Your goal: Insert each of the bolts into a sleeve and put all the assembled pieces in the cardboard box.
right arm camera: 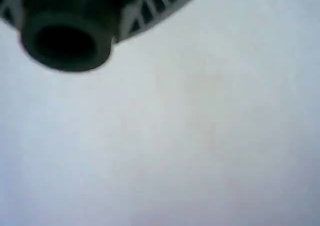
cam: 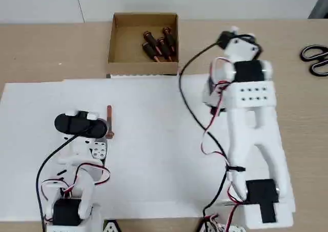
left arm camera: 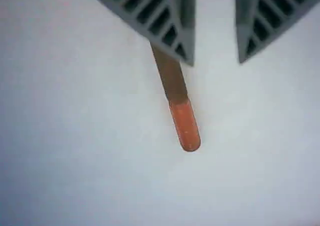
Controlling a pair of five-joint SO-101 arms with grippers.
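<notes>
— Where's the left pincer (left arm camera: pixel 215 60) from where you stand?
— Low over the white sheet of paper (cam: pixel 154 139), on the near left of the table. Its two grey ribbed fingers (left arm camera: pixel 165 21) stand apart with bare paper between them, so it's gripping nothing.
— And the thin copper-brown metal bolt (left arm camera: pixel 177 96) with the orange tip?
— It's lying flat on the paper. The brown end is hidden behind one of those fingers and the orange end pokes out past the tips. From above, the bolt lies just beside the left arm's head, pointing toward the far side.
— The right pincer (right arm camera: pixel 65 21)?
— It's closed on a short black tubular sleeve (right arm camera: pixel 65 43), hollow mouth showing, over the paper. That arm stretches up the right side of the sheet.
— The box?
— The brown open-topped cardboard box (cam: pixel 119 42) sits at the paper's far edge, well apart from both pincers. A few dark assembled pieces (cam: pixel 159 43) with coppery ends lie bunched in its right half.
— Anything else?
— Black-handled scissors (cam: pixel 315 60) on the tan wooden table (cam: pixel 31 52), far right.
</notes>
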